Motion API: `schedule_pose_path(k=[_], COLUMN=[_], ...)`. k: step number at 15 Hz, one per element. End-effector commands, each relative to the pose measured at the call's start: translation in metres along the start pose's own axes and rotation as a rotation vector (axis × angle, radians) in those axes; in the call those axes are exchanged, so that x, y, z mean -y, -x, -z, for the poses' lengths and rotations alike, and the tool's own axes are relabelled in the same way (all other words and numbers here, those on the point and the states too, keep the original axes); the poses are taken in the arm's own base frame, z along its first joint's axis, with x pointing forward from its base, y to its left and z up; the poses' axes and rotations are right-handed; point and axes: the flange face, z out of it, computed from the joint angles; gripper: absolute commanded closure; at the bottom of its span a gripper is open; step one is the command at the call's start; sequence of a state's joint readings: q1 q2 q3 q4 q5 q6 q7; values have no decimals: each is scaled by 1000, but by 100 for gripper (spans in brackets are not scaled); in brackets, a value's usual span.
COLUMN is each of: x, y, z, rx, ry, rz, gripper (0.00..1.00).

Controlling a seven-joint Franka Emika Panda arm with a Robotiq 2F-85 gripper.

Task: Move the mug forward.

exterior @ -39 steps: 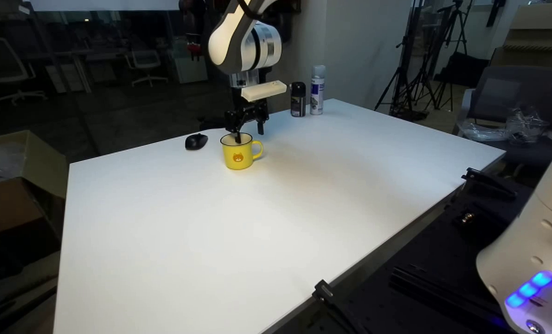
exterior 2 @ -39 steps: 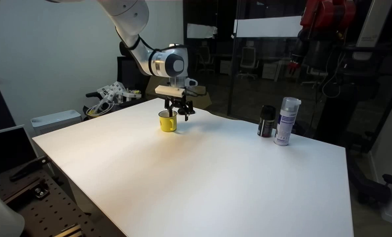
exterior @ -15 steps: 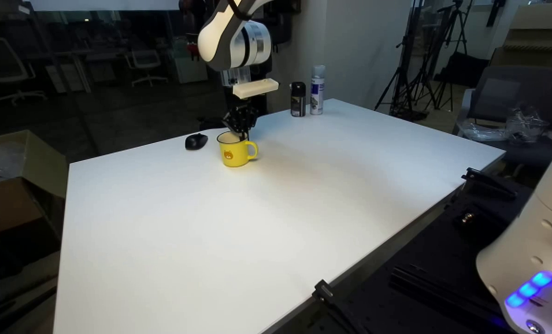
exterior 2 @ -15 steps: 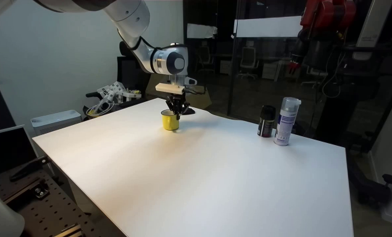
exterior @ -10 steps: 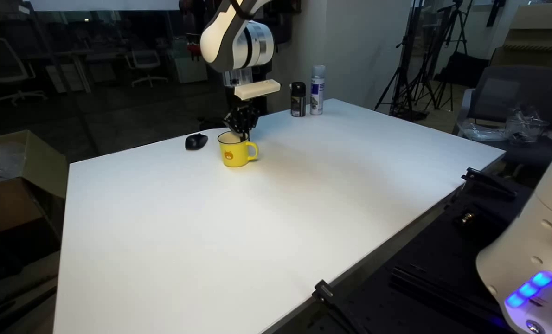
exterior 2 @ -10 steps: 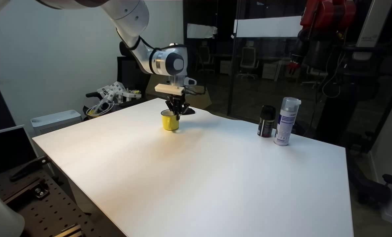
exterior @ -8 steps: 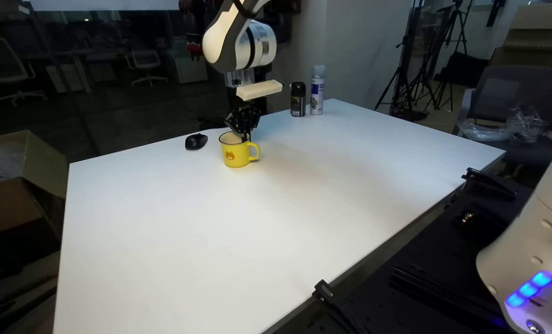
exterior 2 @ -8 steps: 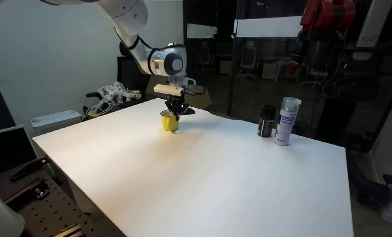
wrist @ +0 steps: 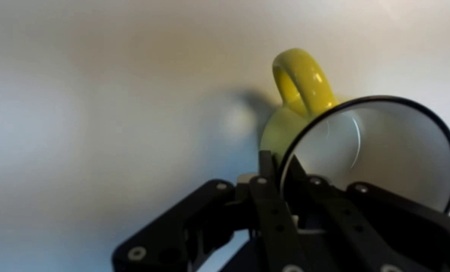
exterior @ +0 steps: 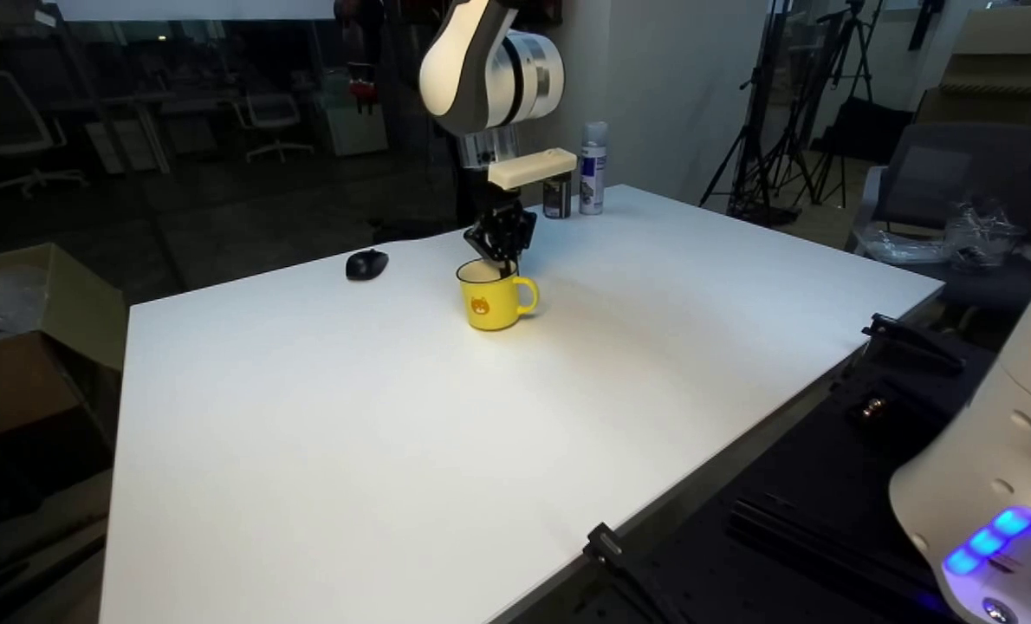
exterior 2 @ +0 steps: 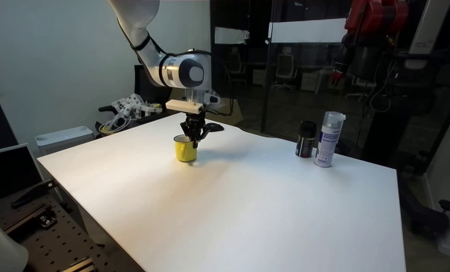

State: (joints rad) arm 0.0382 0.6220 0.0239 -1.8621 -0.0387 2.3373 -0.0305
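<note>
The bright yellow mug (exterior: 489,307) stands about upright over the white table in both exterior views, its handle (wrist: 304,77) pointing up in the wrist view. My gripper (wrist: 280,155) is shut on the mug's wall at the dark rim, one finger inside the cup and the other outside. From above, the gripper (exterior 2: 195,145) reaches down to the mug (exterior 2: 185,151) on the side toward the bottle and spray can. The fingertip within the cup shows through the opening in the wrist view. Whether the mug's base touches the table I cannot tell.
A small flat black object (exterior: 366,264) lies near the table's far edge. A dark bottle (exterior 2: 306,139) and a taller white spray can (exterior 2: 329,139) stand side by side along that edge. The white table (exterior: 333,451) stretches between the mug and the robot's base (exterior: 1001,485).
The jaws, open around the mug's wall at first, have shut on it. Since then, mug and gripper have moved together away from the black object, toward the robot's base.
</note>
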Motion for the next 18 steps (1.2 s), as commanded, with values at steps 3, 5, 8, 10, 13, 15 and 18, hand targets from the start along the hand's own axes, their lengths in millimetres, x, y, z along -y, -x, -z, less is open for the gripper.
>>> schedule_pose_path(k=[3, 5, 8, 10, 13, 15, 18], x=[-14, -15, -16, -17, -19, -21, -22], y=[58, 62, 72, 77, 81, 85, 92], z=[-14, -18, -21, -22, -22, -25, -33], rx=[13, -47, -102, -119, -130, -132, -123], ry=[6, -9, -26, -36, -47, -56, -62], rz=[-30, -39, -49, -58, -66, -71, -76], gripper=[97, 97, 97, 97, 64, 57, 37])
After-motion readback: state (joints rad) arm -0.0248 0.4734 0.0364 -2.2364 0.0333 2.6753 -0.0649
